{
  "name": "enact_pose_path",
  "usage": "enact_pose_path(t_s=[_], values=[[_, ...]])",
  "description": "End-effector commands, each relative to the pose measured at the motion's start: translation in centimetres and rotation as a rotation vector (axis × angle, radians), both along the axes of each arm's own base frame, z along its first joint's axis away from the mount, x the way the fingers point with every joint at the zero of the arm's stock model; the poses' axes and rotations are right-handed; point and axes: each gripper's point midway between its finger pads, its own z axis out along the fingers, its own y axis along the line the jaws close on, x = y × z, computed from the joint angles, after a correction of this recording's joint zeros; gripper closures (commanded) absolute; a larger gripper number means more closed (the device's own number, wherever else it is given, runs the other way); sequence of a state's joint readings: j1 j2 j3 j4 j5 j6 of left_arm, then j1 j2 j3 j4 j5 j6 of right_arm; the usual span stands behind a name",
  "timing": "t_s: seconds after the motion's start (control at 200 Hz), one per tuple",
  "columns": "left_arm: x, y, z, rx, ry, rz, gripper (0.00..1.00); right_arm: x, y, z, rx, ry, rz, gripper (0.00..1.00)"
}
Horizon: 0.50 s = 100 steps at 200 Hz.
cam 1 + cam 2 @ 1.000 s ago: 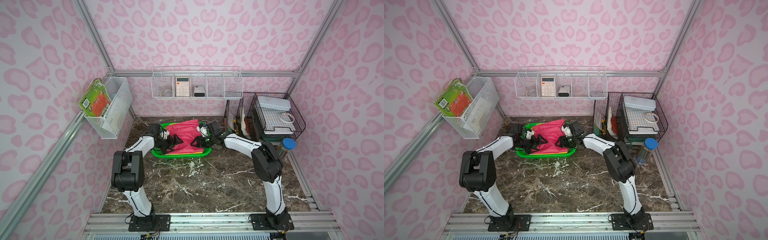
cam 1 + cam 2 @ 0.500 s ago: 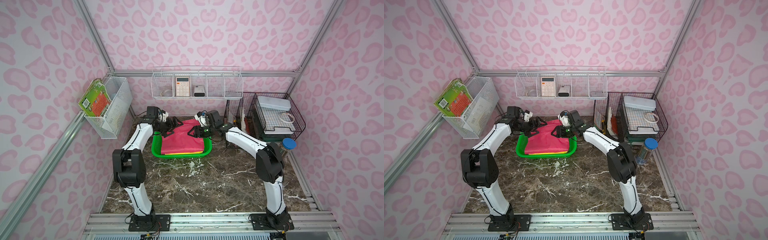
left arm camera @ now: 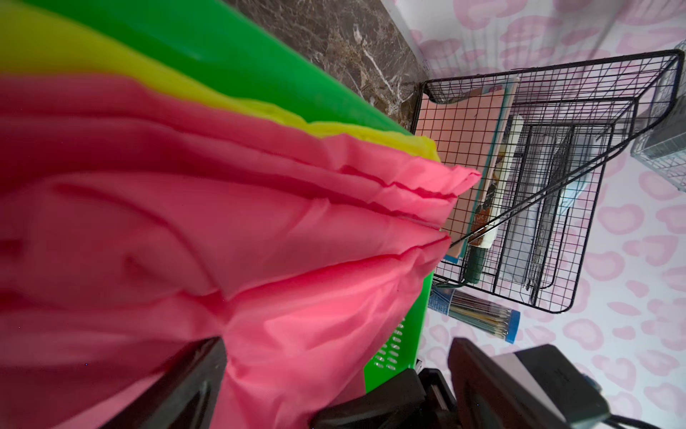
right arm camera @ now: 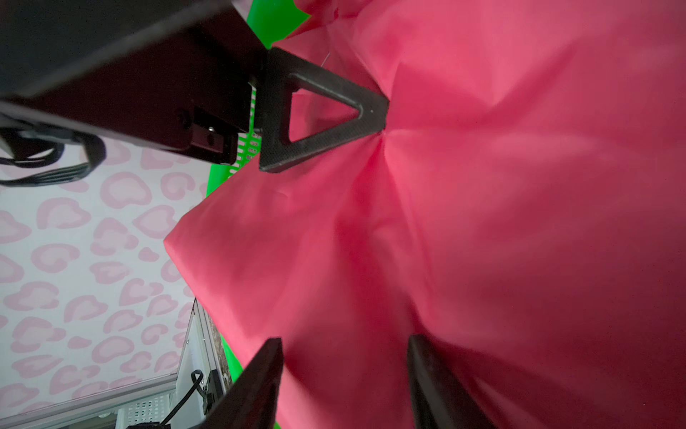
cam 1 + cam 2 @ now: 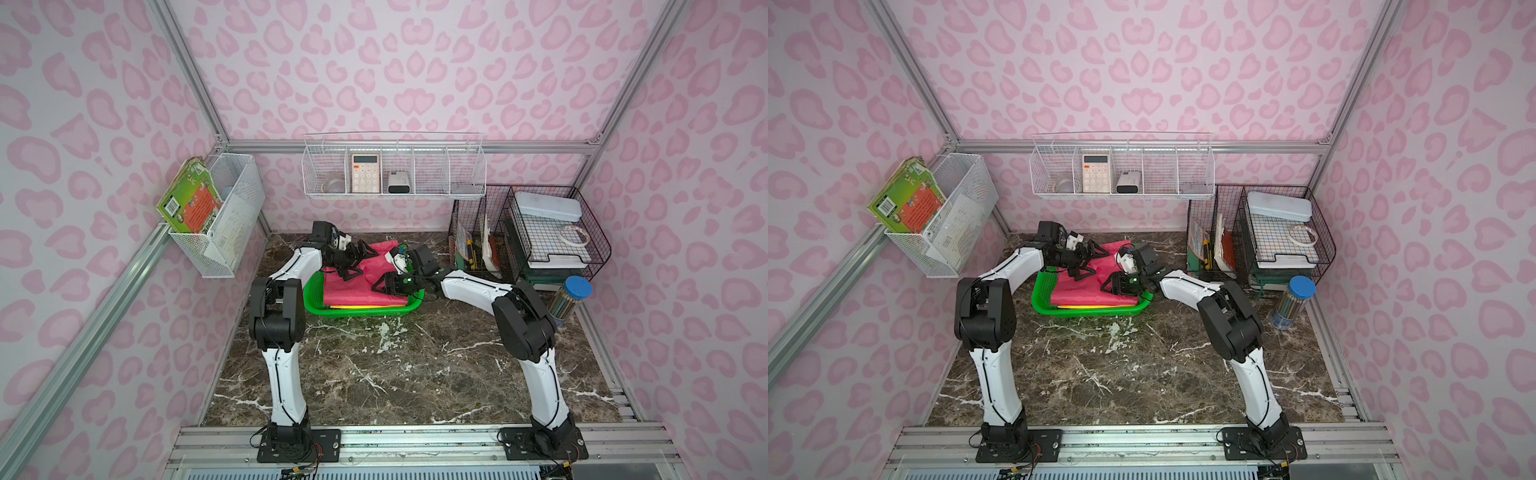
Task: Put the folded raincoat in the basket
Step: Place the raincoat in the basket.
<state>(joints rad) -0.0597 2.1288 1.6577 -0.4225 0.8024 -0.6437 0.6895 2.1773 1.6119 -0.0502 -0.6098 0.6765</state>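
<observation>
**A:** Where's the raincoat [image 5: 353,286] sitting?

**B:** It's lying folded inside the basket [image 5: 361,312], pink side up, on top of a yellow layer [image 5: 357,307]. Can't tell what that layer is. A far corner seems to be riding over the back rim.

**A:** How are you expecting it to handle?

**B:** I'm reading it as thin, light, slippery cloth in several loose layers. It's likely going to slide and unfold if anyone is lifting it by the top layer alone. I'd be taking the whole stack at a folded edge, both sides together.

**A:** Left gripper?

**B:** The left gripper [image 5: 360,261] is sitting over the far left part of the coat with its jaws spread wide, gripping nothing. One fingertip [image 4: 373,111] is pressing into the cloth, and creases are radiating from it.

**A:** And the right?

**B:** The right gripper [image 5: 380,284] is sitting low on the coat's right side, jaws part-way apart. Fabric is bulging between its fingers [image 4: 260,379]. It's not pinching that fold, just straddling it.
</observation>
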Motion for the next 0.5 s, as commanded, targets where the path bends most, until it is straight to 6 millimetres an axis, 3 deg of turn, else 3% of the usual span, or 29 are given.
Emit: enact_pose_path(t_s=[0.0,0.095,0.235,0.495], values=[[-0.1,0.2,-0.7,0.023,0.008,0.003,0.01,-0.3,-0.1,1.0,0.002,0.011,0.008,0.43],[0.1,0.0,1.0,0.014,-0.023,-0.006,0.01,0.1,-0.1,3.0,0.013,-0.024,0.010,0.43],[0.0,-0.2,5.5,0.012,-0.111,-0.024,0.01,0.9,-0.4,7.1,0.043,-0.094,0.001,0.43],[-2.3,0.0,13.0,0.024,-0.263,-0.049,0.01,1.6,-3.6,13.4,0.049,-0.233,-0.063,0.42]])
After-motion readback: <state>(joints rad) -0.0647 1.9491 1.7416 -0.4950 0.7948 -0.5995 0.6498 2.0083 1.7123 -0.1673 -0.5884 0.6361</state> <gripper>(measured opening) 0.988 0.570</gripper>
